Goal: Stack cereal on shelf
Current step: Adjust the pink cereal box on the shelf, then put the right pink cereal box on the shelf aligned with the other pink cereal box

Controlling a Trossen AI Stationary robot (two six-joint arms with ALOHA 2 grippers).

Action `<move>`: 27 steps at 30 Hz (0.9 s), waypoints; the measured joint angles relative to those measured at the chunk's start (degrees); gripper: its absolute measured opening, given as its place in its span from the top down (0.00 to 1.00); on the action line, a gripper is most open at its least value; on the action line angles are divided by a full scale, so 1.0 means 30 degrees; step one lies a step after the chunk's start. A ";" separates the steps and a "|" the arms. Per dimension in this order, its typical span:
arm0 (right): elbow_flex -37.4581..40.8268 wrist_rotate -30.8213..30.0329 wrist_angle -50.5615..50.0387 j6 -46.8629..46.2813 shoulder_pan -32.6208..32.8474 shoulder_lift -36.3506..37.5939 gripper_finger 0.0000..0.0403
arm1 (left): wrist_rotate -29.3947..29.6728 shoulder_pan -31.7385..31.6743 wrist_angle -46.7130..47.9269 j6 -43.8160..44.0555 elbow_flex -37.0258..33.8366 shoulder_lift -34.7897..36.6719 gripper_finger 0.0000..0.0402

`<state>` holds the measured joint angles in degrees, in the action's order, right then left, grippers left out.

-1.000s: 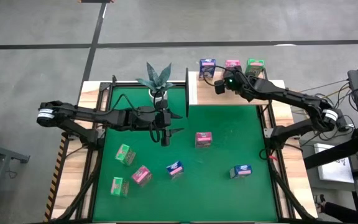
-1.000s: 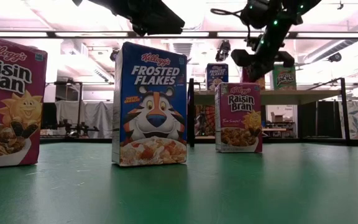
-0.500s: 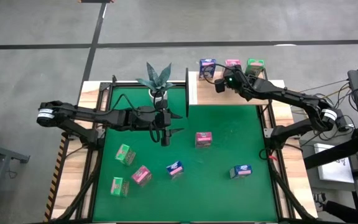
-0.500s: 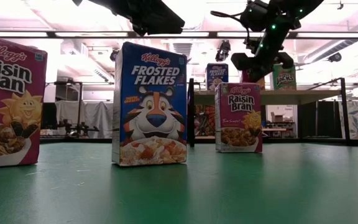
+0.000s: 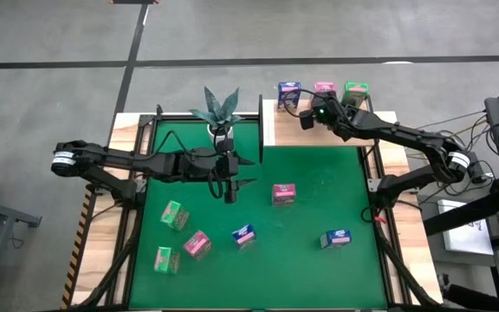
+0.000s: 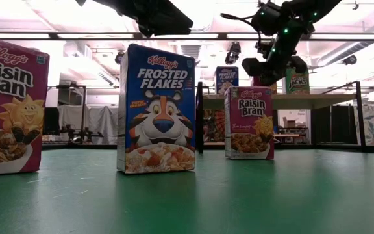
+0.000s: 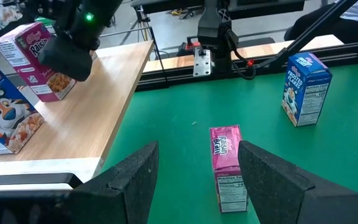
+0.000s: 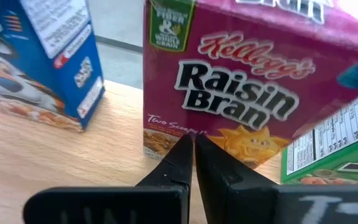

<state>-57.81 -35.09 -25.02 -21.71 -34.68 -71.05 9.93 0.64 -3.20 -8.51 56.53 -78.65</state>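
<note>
Nearest the front edge of the green counter (image 5: 310,277), seen from above, a green cereal box (image 5: 165,259) stands at the left, with a pink box (image 5: 197,244) and a second green box (image 5: 175,214) just behind it. Toward the middle stand a blue box (image 5: 243,235) and, off to the right, another blue box (image 5: 335,237). Farther in, a pink box (image 5: 283,193) stands near the centre of the mat.

Beside that central box, toward the left, the left tool (image 5: 230,187) hangs over the mat with its fingers (image 7: 277,180) partly open and nothing between them. Behind it a potted plant (image 5: 219,110) stands at the rear edge of the mat.

At the far right corner lies the shelf (image 5: 284,130), a light-wood board. Along its back edge three boxes stand in a row: blue (image 5: 289,94), pink (image 5: 324,92), green (image 5: 355,92). The right tool (image 5: 307,119) is over the board, just in front of this row, its fingers (image 8: 180,158) pressed together and empty, tips pointing at the pink box's Raisin Bran panel.
</note>
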 joint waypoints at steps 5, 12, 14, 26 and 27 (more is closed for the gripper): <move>0.0104 -0.0014 0.0063 0.0175 -0.0081 -0.0193 0.98 | 0.0000 0.0000 0.0000 0.0003 0.0000 0.0000 0.49; 0.0104 -0.0010 0.0149 0.0231 -0.0080 -0.0217 0.98 | 0.0000 -0.0004 -0.0007 0.0004 0.0000 0.0000 0.49; 0.0104 -0.0007 0.0142 0.0237 -0.0080 -0.0217 0.98 | 0.0000 -0.0007 -0.0007 0.0007 0.0000 0.0000 0.49; 0.0243 0.0274 -0.0451 0.0325 0.3237 0.1946 0.98 | 0.0000 -0.0007 -0.0001 0.0012 0.0000 0.0000 0.49; 0.0390 0.0263 -0.0463 0.0501 0.3807 0.2227 0.98 | 0.0000 -0.0007 -0.0007 0.0040 0.0000 0.0000 0.49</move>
<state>-56.64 -34.30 -26.41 -20.20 -23.26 -64.37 9.93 0.62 -3.22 -8.39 56.53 -78.65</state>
